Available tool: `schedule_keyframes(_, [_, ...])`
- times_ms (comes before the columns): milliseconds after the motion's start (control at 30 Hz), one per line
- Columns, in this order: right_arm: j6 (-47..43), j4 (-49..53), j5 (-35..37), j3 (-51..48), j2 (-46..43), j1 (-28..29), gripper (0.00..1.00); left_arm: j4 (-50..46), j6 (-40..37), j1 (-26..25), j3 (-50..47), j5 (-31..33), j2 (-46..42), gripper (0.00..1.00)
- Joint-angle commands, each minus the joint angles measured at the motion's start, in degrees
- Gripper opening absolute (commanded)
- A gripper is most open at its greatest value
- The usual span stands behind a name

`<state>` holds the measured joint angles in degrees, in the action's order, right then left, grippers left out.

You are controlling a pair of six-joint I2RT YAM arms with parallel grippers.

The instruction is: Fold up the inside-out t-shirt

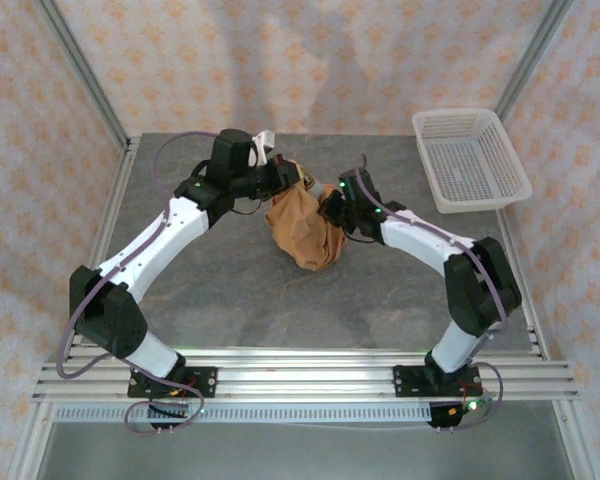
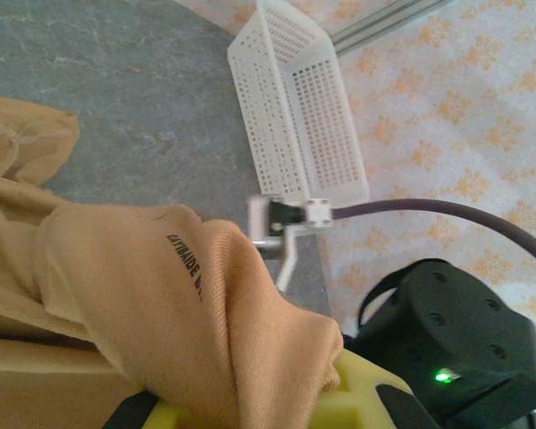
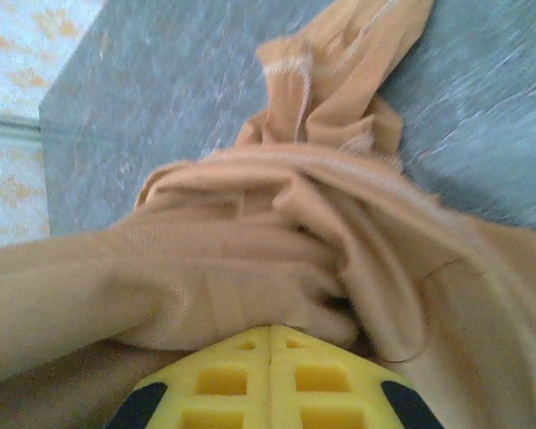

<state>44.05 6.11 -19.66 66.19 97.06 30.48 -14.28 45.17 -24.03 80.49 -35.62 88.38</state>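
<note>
The orange-tan inside-out t-shirt (image 1: pixel 306 228) hangs as a crumpled bunch between both grippers over the middle of the table, its lower end resting on the surface. My left gripper (image 1: pixel 286 180) holds its upper left part. In the left wrist view the cloth (image 2: pixel 161 295), with dark print on it, drapes over the yellow fingers (image 2: pixel 375 404) and hides the jaw gap. My right gripper (image 1: pixel 330 208) meets the bunch from the right. In the right wrist view its yellow fingers (image 3: pixel 241 380) are pressed together, and folds of the shirt (image 3: pixel 250 259) lie just beyond their tips.
A white mesh basket (image 1: pixel 470 160) sits at the back right corner of the grey table (image 1: pixel 220 300); the left wrist view has that basket (image 2: pixel 295 98) beyond the cloth. Patterned walls close in the back and sides. Bare table lies in front of the shirt.
</note>
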Motion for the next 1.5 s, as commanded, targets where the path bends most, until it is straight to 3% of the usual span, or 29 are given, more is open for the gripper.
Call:
schedule_keyframes(0, [-0.2,-2.4,-2.3,3.4,3.2,2.6,0.02,1.1,0.4,-0.7,1.2,-1.1,0.2,0.00])
schedule_keyframes(67, [0.8,-3.5,-2.3,3.8,4.3,3.1,0.10,0.8,0.3,-0.7,1.3,-1.0,0.1,0.00])
schedule_keyframes(200, [4.4,-7.1,-1.6,4.8,7.4,3.1,0.57,1.1,0.4,-0.9,1.3,-1.0,-0.1,0.00])
schedule_keyframes(233, [5.6,-8.0,-1.4,5.3,8.5,3.1,0.63,1.2,0.5,-1.0,1.3,-1.1,0.0,0.00])
schedule_keyframes(467, [15.5,-15.4,4.4,9.1,20.1,3.0,0.72,1.3,0.8,-1.4,0.6,-1.8,-1.5,0.00])
schedule_keyframes(567, [14.7,-12.3,4.5,14.3,24.9,2.6,0.63,-0.5,-0.4,-1.1,0.4,-1.4,-3.6,0.00])
schedule_keyframes(600, [14.2,-11.0,4.5,15.4,25.8,2.3,0.53,-1.3,-1.0,-0.7,0.4,-1.2,-4.5,0.00])
schedule_keyframes(667, [12.2,-8.4,3.9,16.4,25.8,1.6,0.21,-3.2,-2.3,0.1,0.5,-0.3,-6.1,0.00])
schedule_keyframes(733, [9.4,-6.1,3.3,15.8,22.8,0.9,0.02,-5.3,-4.1,0.9,0.5,1.1,-7.3,0.00])
schedule_keyframes(867, [2.1,2.5,-0.3,15.8,13.5,0.4,0.00,-6.4,-5.7,2.7,-0.7,1.5,-7.3,0.00])
schedule_keyframes(1000, [-3.6,10.6,-10.3,14.3,2.2,0.4,0.00,-7.6,-7.9,5.5,-0.9,1.6,-4.6,0.00])
schedule_keyframes(1133, [-6.1,15.4,-15.1,10.9,-9.4,-0.3,0.00,-7.7,-9.4,8.6,-1.3,1.3,-0.7,0.00])
schedule_keyframes(1267, [-1.9,12.2,-20.7,8.2,-18.4,-3.7,0.00,-6.7,-10.2,11.0,-3.3,0.2,3.5,0.00])
schedule_keyframes(1467, [6.8,-0.8,-29.1,6.0,-24.6,-10.3,0.00,-3.2,-10.5,11.2,-10.6,-0.9,5.3,0.00])
